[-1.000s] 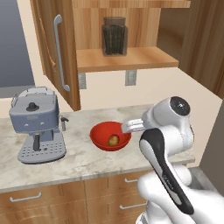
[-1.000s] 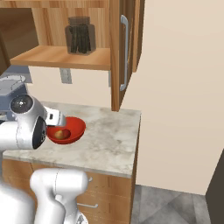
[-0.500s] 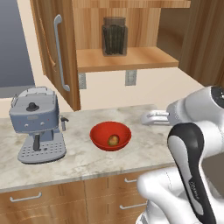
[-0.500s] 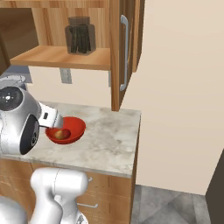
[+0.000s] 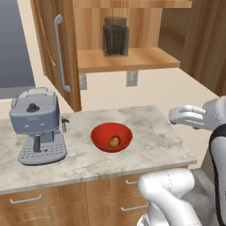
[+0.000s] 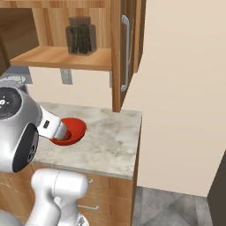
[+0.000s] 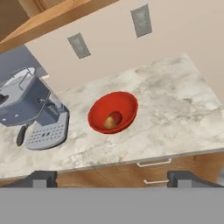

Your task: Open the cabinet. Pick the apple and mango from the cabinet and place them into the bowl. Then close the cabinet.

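Pincer (image 7: pixel 112 178) wide open, hand view shows fruit (image 7: pixel 112 120) in bowl (image 7: pixel 124 104)

A kitchen: wooden wall cabinet (image 5: pixel 62 53), marble-topped table (image 5: pixel 150 145) over drawers (image 5: pixel 39 198), grey coffee machine (image 5: pixel 37 126), wall outlets (image 5: pixel 131 78).

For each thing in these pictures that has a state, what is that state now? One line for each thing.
Wooden wall cabinet: both doors open.
Glossy red round bowl: upright on the marble counter, two fruits inside, one yellowish and one dark red.
Dark glass jar: upright on the cabinet shelf, lid on.
Grey coffee machine: upright on the counter, left of the bowl.
Low wooden drawers: shut.
Gripper: open, empty.
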Robot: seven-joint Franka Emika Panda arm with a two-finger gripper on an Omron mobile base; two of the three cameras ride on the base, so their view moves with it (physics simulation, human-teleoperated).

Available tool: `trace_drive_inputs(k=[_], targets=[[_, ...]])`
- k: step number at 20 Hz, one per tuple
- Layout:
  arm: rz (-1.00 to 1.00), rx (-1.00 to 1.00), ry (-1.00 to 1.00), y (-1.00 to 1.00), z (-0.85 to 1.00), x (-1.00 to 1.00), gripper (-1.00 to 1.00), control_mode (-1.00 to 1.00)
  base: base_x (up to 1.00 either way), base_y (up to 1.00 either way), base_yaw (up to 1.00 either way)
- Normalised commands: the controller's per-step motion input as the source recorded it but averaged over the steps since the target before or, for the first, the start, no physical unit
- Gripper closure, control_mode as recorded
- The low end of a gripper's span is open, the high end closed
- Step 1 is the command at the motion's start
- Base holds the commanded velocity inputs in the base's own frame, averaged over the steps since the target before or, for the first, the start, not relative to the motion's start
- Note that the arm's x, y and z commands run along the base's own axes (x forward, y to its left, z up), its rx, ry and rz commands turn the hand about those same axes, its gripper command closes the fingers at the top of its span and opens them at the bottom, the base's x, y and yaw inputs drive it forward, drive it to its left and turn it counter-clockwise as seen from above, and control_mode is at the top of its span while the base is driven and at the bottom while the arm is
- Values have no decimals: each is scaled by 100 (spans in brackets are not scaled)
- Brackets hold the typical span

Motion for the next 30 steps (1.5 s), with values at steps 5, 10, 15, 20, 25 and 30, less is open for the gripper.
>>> trace_drive_inputs(k=[5,10,15,20,25,30], targets=[[-4,15,0,-42,27,-30,-100,-100,0,0,0],[-5,13,0,-42,26,-26,-100,-100,0,0,0],[-4,12,-2,-46,21,-17,-100,-100,0,0,0],[-2,11,0,-44,4,-1,-100,-100,0,0,0],[0,17,0,-38,0,0,-100,-100,0,0,0],[0,17,-2,-39,0,0,-100,-100,0,0,0]])
